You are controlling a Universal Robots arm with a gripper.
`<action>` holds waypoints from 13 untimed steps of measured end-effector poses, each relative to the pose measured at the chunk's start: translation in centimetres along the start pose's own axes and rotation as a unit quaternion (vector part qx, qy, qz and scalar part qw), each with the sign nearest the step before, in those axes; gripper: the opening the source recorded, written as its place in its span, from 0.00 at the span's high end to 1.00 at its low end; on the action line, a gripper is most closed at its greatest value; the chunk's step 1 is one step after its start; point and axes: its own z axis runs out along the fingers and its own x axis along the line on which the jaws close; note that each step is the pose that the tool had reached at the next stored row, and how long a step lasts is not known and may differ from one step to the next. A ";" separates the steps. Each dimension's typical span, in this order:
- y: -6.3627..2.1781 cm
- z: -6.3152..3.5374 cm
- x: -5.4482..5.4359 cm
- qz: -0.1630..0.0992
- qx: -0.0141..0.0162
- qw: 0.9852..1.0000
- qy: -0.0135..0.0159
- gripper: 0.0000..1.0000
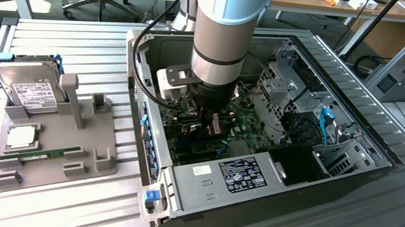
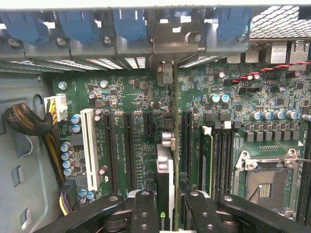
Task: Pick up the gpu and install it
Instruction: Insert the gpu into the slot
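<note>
we note the jaws clamped on the gpu (image 2: 164, 172), held on edge inside the open computer case (image 1: 342, 93) over the motherboard (image 2: 126, 97) slots, likely so its connector edge can drop straight in. the card's bottom edge is hidden, so we cannot tell whether it is seated.

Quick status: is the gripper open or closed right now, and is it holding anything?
Gripper: closed on the gpu, holding it edge-on over the motherboard.
</note>
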 end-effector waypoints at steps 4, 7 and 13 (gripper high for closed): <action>0.01 0.08 0.0 0.000 0.000 1.000 0.000 0.73; 0.02 0.13 0.0 0.000 0.000 1.000 0.000 0.73; 0.03 0.25 0.0 0.000 0.000 1.000 0.000 0.73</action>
